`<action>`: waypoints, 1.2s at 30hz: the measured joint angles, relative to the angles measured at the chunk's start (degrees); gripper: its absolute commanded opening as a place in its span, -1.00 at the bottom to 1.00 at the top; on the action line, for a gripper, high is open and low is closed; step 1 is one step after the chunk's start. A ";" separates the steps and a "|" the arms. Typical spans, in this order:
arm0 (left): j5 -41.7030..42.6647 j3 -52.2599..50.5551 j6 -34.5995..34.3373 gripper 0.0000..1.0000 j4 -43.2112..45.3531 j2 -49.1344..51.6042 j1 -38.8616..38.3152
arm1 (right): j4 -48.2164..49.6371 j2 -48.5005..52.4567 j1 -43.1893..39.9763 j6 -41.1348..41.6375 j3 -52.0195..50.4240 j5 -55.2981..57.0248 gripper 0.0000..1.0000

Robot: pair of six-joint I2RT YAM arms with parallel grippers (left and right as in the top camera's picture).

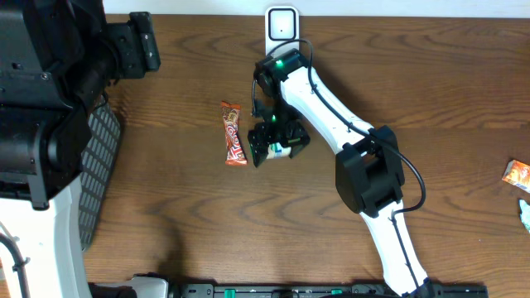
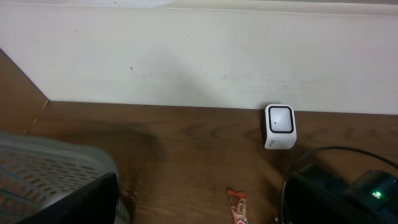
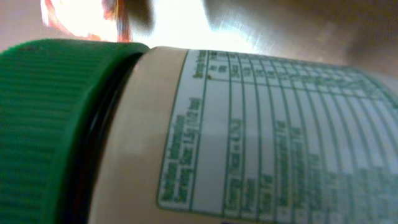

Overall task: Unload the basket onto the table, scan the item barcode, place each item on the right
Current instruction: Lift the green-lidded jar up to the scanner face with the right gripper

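Note:
A cream bottle (image 3: 249, 137) with a green ribbed cap (image 3: 43, 124) and a green nutrition table fills the right wrist view, lying crosswise and very close. Overhead, the same bottle (image 1: 281, 151) shows as a pale patch between the black fingers of my right gripper (image 1: 276, 142), which is shut on it near the table's middle. The white scanner (image 1: 281, 24) stands at the far edge, also in the left wrist view as the scanner (image 2: 280, 126). My left gripper (image 1: 139, 41) hangs open and empty at the far left; one dark finger (image 2: 87, 199) shows.
An orange candy bar (image 1: 233, 132) lies just left of the right gripper, and appears as the candy bar (image 2: 238, 209) in the left wrist view. A grey mesh basket (image 1: 98, 161) sits at the left. Another snack packet (image 1: 517, 173) lies at the right edge.

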 measured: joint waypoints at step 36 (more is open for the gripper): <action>0.00 0.00 0.00 0.70 0.00 0.00 0.00 | 64.70 5.95 -5.31 -3.87 14.62 36.63 0.35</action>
